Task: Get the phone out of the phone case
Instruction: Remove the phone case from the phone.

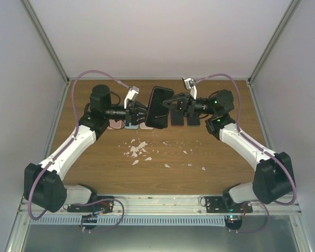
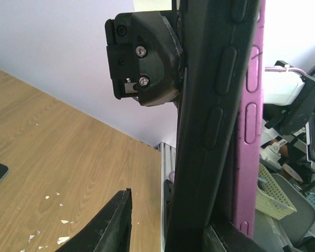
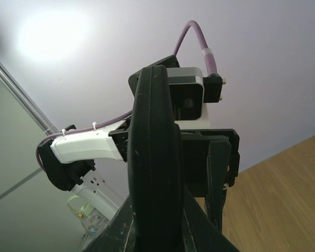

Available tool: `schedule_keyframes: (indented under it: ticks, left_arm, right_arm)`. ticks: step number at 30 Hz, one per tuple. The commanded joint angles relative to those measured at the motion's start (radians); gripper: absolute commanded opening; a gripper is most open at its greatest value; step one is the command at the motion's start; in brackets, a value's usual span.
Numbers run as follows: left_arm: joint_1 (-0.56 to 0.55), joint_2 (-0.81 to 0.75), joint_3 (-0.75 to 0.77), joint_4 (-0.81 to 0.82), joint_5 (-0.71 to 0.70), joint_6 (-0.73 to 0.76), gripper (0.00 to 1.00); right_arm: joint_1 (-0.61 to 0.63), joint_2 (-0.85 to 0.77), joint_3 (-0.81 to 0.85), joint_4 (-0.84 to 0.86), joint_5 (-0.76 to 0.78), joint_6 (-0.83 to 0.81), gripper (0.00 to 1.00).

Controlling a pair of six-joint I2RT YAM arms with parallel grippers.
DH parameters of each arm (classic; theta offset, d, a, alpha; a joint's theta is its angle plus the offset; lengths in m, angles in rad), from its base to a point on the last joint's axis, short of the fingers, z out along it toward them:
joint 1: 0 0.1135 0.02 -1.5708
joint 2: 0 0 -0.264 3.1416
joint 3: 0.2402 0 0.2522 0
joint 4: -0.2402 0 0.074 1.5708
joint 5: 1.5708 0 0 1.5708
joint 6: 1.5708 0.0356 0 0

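While hanging mid-air over brown wood-grain tabletop (image 1: 110, 168), needs two grips, hence both arms meeting at centre.

Far L, at back of the wood: pale pink flat case (image 1: 115, 124) beside light blue flat case (image 1: 131, 125). Lying flat, prob. spares, out of the way.

Next, left gripper (image 1: 145, 112): reaches in from L to the near edge of black glossy phone (image 1: 158, 107). Fr own wrist cam, straddles that edge: near finger (image 2: 107, 228) apart from it w/ a gap showing, far side hidden behind the body. Slack and open, not clamped. Prob. placed there to pry or peel, going by the task.

Centre: phone tilted up on edge, clear of the table, seated in black rubbery phone case (image 2: 250, 168). Case wrapped round one face and side, button slots visible. Not yet separated, so task looks early-to-mid. Kept aloft presumably to leave the case lip reachable all round, no table in the way.

R of that, right gripper (image 1: 169, 103): pinched tight on the phone's opposite edge. Fr its own cam, thin black rim rising straight up between closed fingers (image 3: 121, 233). Seems to serve as anchor, w/ L side doing the work.

Below/behind it: two dark flat slabs (image 1: 177, 121) resting on the wood, type unclear. Nearer front: white crumbly scraps (image 1: 139, 149) scattered mid-table.

Risk: thin-edge pinch, poss. slip and drop.
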Motion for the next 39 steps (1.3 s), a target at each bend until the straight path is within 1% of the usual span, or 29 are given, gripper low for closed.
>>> schedule_keyframes:
  ticks: [1, 4, 9, 12, 15, 20, 21, 24, 28, 29, 31, 34, 36, 39]
  left_arm:
    - [-0.022, 0.03, 0.007, 0.167, -0.144, -0.065, 0.3]
    - [-0.023, 0.032, -0.011, 0.187, -0.146, -0.092, 0.31]
    - [-0.022, 0.033, -0.047, 0.228, -0.143, -0.141, 0.28]
    - [-0.022, 0.027, -0.08, 0.239, -0.143, -0.17, 0.23]
    - [-0.014, 0.019, -0.119, 0.25, -0.142, -0.221, 0.14]
    - [0.006, -0.006, -0.203, 0.299, -0.162, -0.324, 0.01]
    - [0.011, -0.011, -0.214, 0.299, -0.172, -0.338, 0.0]
    - [0.031, -0.015, -0.246, 0.32, -0.188, -0.393, 0.0]
    - [0.061, -0.009, -0.269, 0.337, -0.204, -0.464, 0.0]
    - [0.067, -0.006, -0.273, 0.34, -0.208, -0.475, 0.0]
    - [0.074, -0.004, -0.283, 0.354, -0.213, -0.489, 0.0]
    - [0.077, -0.004, -0.297, 0.375, -0.215, -0.511, 0.0]
    - [0.08, -0.003, -0.3, 0.371, -0.225, -0.525, 0.0]
    - [0.09, 0.003, -0.287, 0.312, -0.263, -0.536, 0.0]
  right_arm:
    - [0.161, 0.029, -0.012, -0.047, -0.216, -0.016, 0.0]
    - [0.172, 0.049, -0.016, -0.073, -0.212, -0.037, 0.0]
    - [0.171, 0.078, -0.02, -0.052, -0.211, -0.007, 0.01]
    - [0.165, 0.09, 0.003, -0.077, -0.213, -0.019, 0.01]
    - [0.139, 0.095, 0.016, -0.1, -0.211, -0.026, 0.01]
    - [0.059, 0.101, 0.017, -0.166, -0.167, -0.049, 0.03]
    - [0.042, 0.103, 0.017, -0.177, -0.158, -0.051, 0.04]
    - [-0.002, 0.11, 0.021, -0.209, -0.128, -0.059, 0.12]
    - [-0.044, 0.109, 0.036, -0.244, -0.109, -0.071, 0.34]
    - [-0.054, 0.107, 0.041, -0.256, -0.103, -0.078, 0.42]
    - [-0.074, 0.101, 0.05, -0.284, -0.092, -0.097, 0.52]
    - [-0.106, 0.094, 0.06, -0.312, -0.082, -0.117, 0.63]
    - [-0.118, 0.084, 0.078, -0.382, -0.058, -0.178, 0.69]
    - [-0.115, 0.059, 0.146, -0.614, 0.032, -0.434, 0.76]
